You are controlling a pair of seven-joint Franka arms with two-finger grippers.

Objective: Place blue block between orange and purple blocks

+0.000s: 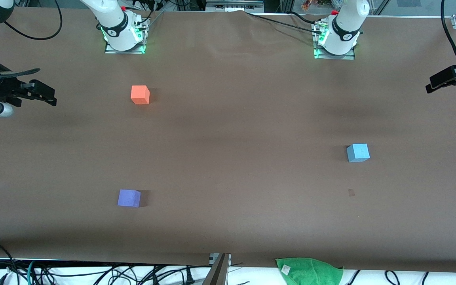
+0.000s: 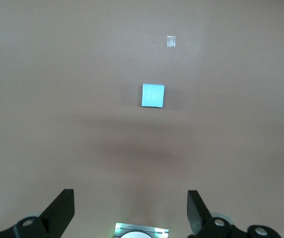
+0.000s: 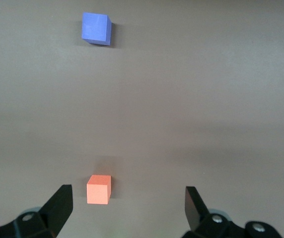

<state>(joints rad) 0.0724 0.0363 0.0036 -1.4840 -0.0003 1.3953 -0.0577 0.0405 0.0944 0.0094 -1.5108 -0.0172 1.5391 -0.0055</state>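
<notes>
Front view: the blue block [image 1: 358, 152] sits on the brown desk [image 1: 228, 166] toward the left arm's end, nearer to the camera than the left arm's base. The left pincer [image 1: 430, 86] hangs at the 3 o'clock edge of the frame, over that end of the desk; the blue block lies at about 7 o'clock from it, well apart. The right pincer [image 1: 50, 96] hangs at the 9 o'clock edge, over the right arm's end. The orange block [image 1: 140, 94] rests at about 3 o'clock from it, apart, and nearer to the camera than the right arm's base. The purple block [image 1: 129, 198] lies nearer to the camera than the orange one, almost in line with it, with bare desk between them. A green cloth [image 1: 309, 270] hangs at the desk's near edge, about 6 o'clock in the frame.

Left wrist view: the left pincer [image 2: 131, 210] stands wide open and empty, and the blue block [image 2: 153, 95] lies at 12 o'clock from it, well clear of both fingers. A small pale patch [image 2: 171, 41] on the desk shows more plainly here than from the front.

Right wrist view: the right pincer [image 3: 128, 207] is also spread wide and empty. The orange block [image 3: 99, 189] lies between the lines of its fingers, closer to one of them, on the desk below. The purple block [image 3: 96, 28] sits at about 12 o'clock, well apart. Only the front view holds all three blocks together.
</notes>
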